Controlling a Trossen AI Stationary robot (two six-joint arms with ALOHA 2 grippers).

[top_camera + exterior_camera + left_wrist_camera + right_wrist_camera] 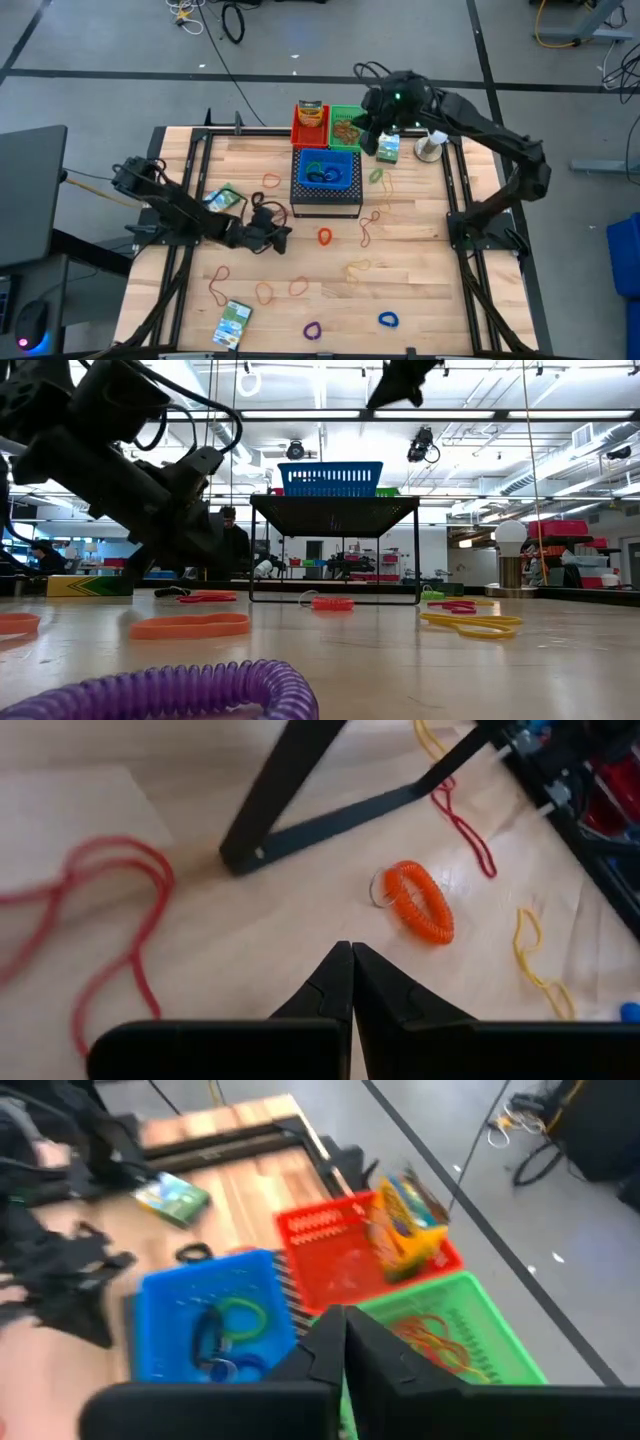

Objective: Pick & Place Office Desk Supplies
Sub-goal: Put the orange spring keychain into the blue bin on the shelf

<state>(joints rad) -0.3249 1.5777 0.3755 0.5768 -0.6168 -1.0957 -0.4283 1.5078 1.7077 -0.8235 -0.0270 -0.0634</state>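
Purple coiled loop (170, 695) lay nearest on the wooden tabletop (420, 290), with a blue loop (388, 319) and a green-white box (233, 322) along the same front edge. Thin orange and red rubber bands (264, 292) were scattered just behind them.

Farther in, the left gripper (281, 238) sat low over the tabletop with its fingers (345, 982) pressed together and holding nothing. An orange coiled loop (418, 900) lay just ahead of their tips, apart from them. A second green-white box (224, 199) lay behind that arm.

Beyond stood the black perforated box (326, 200), a blue basket (327, 170) on top of it holding blue and green loops (228, 1332).

Farthest back, the right gripper (372, 128) hung above the green basket (347, 128), which held tan and red bands. Its fingers (345, 1342) were closed and empty. A red basket (309, 130) with a yellow-green crayon box (408, 1220) stood beside the green one, and a third green-white box (389, 149) lay near the white ball on a stand (431, 146).
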